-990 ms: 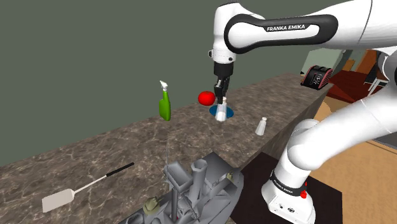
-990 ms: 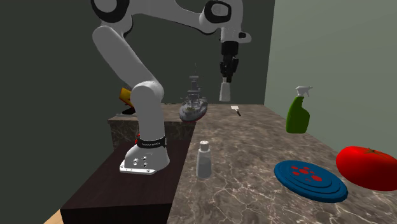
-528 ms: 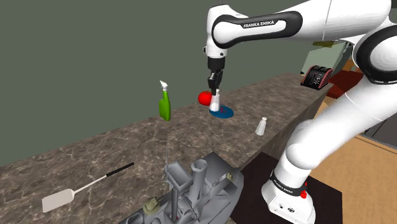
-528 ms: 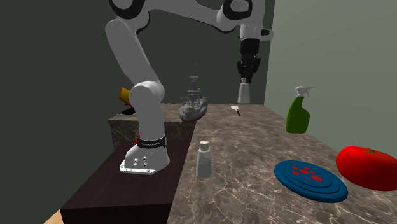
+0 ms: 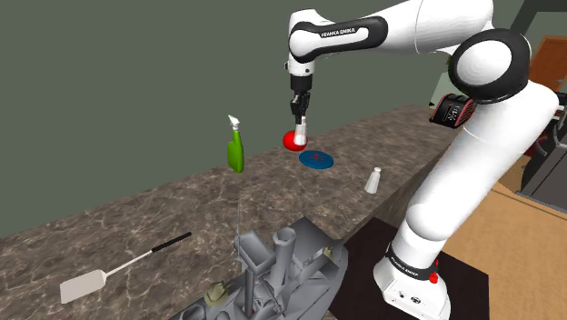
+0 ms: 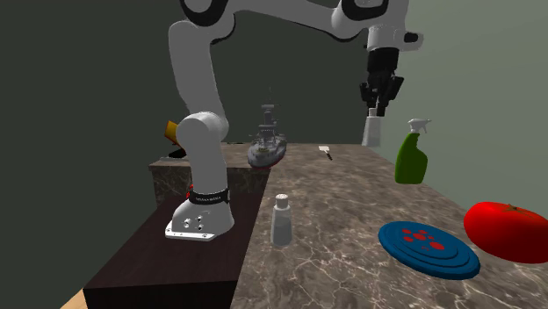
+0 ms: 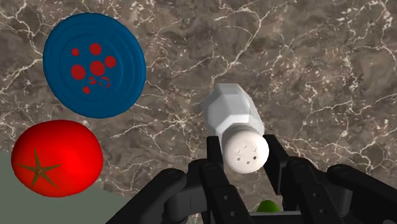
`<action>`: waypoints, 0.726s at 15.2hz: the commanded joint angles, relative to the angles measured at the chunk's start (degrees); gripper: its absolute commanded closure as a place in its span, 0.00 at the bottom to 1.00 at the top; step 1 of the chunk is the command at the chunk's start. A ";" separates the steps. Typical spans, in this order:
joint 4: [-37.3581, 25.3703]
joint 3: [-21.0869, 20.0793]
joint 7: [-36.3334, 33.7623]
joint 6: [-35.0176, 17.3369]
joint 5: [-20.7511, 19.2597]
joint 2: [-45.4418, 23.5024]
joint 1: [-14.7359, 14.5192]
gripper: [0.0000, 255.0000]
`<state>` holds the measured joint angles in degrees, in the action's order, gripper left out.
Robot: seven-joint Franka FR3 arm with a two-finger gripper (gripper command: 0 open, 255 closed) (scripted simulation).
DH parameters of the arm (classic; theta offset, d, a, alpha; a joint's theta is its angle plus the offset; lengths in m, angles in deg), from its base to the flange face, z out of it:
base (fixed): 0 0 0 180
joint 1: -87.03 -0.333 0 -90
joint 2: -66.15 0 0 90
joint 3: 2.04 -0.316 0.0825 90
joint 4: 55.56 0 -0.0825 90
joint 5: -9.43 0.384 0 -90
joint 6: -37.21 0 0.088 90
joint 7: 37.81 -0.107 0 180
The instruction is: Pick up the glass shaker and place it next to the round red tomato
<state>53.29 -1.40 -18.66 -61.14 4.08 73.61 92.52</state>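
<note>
Two black fingers [image 7: 215,170] of my gripper [image 7: 243,156] clamp the white faceted shaker [image 7: 230,113] by its cap, held above the brown marble counter [image 7: 318,70]; the round red tomato [image 7: 56,157] sits near, beside the blue red-spotted disc [image 7: 94,65].

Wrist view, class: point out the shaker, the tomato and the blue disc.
shaker [image 7: 243,151], wrist view, on its white perforated cap.
tomato [image 7: 56,157], wrist view, middle of its red skin.
blue disc [image 7: 94,65], wrist view, near its centre, among the red spots.
</note>
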 commanded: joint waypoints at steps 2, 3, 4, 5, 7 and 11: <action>-6.84 1.40 2.63 0.60 -0.14 -6.01 1.14 1.00; -9.28 1.79 3.43 0.93 -0.09 -8.05 1.51 1.00; -11.83 2.16 4.23 1.33 -0.02 -10.12 1.89 1.00; -14.50 2.51 5.03 1.81 0.09 -12.25 2.27 1.00; -18.42 3.02 6.27 2.00 0.31 -15.87 2.97 1.00; -15.18 3.02 6.01 -1.11 0.27 -15.74 3.00 1.00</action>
<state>37.62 1.62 -12.61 -61.52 4.34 58.06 95.51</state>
